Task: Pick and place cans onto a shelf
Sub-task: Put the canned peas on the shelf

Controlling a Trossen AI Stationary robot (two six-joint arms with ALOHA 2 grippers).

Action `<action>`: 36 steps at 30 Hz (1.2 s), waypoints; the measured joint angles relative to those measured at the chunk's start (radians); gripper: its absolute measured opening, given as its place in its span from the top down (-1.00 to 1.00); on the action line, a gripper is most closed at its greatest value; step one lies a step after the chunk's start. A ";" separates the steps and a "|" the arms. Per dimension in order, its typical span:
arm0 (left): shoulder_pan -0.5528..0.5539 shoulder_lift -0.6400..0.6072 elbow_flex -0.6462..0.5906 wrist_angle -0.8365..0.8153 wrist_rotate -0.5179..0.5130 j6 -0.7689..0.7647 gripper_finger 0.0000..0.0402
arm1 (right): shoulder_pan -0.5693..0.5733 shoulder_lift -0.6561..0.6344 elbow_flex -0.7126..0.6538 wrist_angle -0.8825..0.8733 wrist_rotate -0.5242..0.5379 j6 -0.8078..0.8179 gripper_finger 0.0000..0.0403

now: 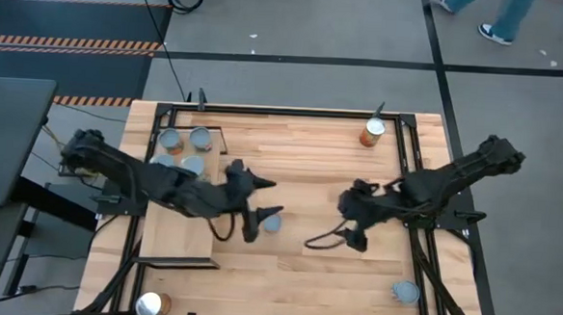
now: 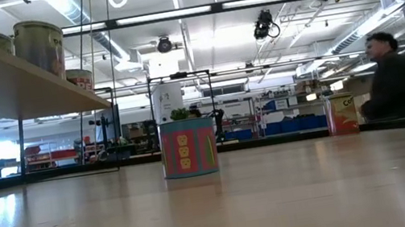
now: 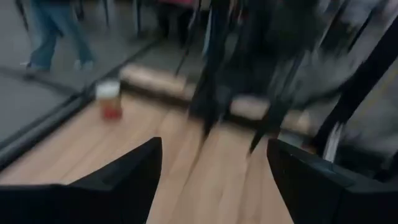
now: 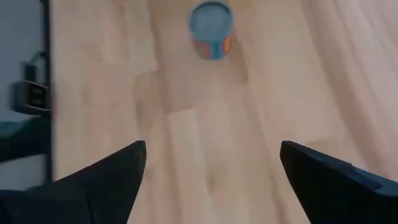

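A can with a bluish-grey top and a multicoloured label [image 1: 271, 220] stands upright on the tabletop near the middle; it also shows in the low view [image 2: 187, 147] and the right wrist view [image 4: 211, 28]. My left gripper [image 1: 258, 204] is open and empty just left of it, above the table [image 3: 214, 180]. My right gripper [image 1: 344, 221] is open and empty to the can's right, pointing at it [image 4: 211, 180]. The plywood shelf [image 1: 176, 239] on the left carries several cans [image 1: 183, 150] at its far end.
An orange-labelled can [image 1: 373, 131] stands at the far right, a silver-topped can [image 1: 406, 292] at the near right, and another orange can [image 1: 151, 305] at the near left. Black frame bars [image 1: 421, 252] run along the table's sides. A person [image 2: 393, 83] is beyond the table.
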State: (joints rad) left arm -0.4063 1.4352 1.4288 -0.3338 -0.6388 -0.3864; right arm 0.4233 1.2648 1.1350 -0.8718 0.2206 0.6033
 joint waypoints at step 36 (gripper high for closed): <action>0.144 0.380 0.000 -0.351 0.390 -0.332 -0.63 | -0.009 -0.039 -0.017 0.015 0.179 0.312 -0.86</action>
State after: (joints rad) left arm -0.2621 1.8153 1.4288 -0.6849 -0.2484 -0.7187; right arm 0.4142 1.2255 1.1183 -0.8566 0.3998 0.9152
